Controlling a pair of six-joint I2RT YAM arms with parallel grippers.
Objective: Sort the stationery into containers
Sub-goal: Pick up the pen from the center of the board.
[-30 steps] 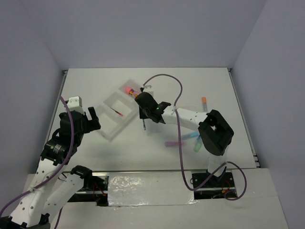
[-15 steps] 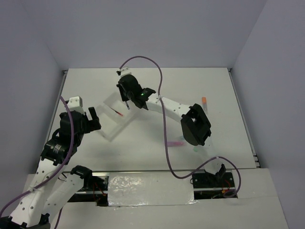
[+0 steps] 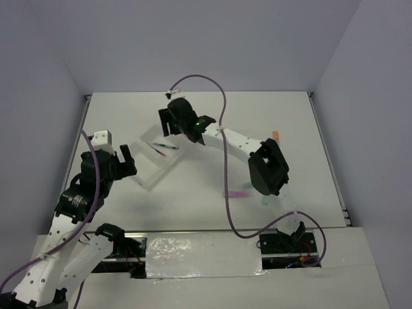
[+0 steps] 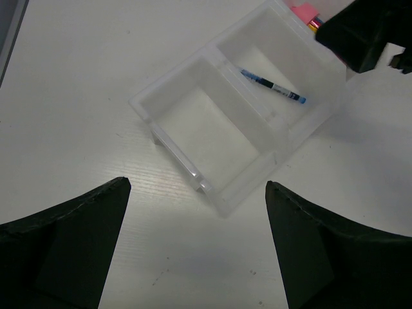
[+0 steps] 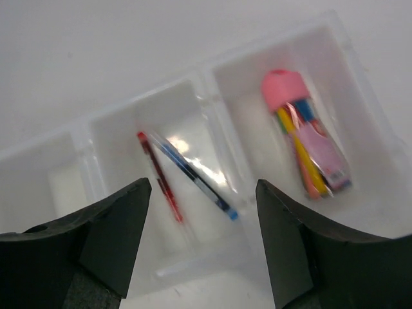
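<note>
top external, right arm [image 3: 232, 141] partly hiding tray [image 3: 153, 170]

Blue pen [image 4: 273, 86] in tray [image 4: 206, 129], middle compartment

No text, brand or number can be read in any view. The pink-capped cylinder [image 5: 309, 138] has a printed colour label, but it is too blurred to read. The blue pen [image 4: 273, 85] has small pale marks on its barrel, also illegible.
</note>
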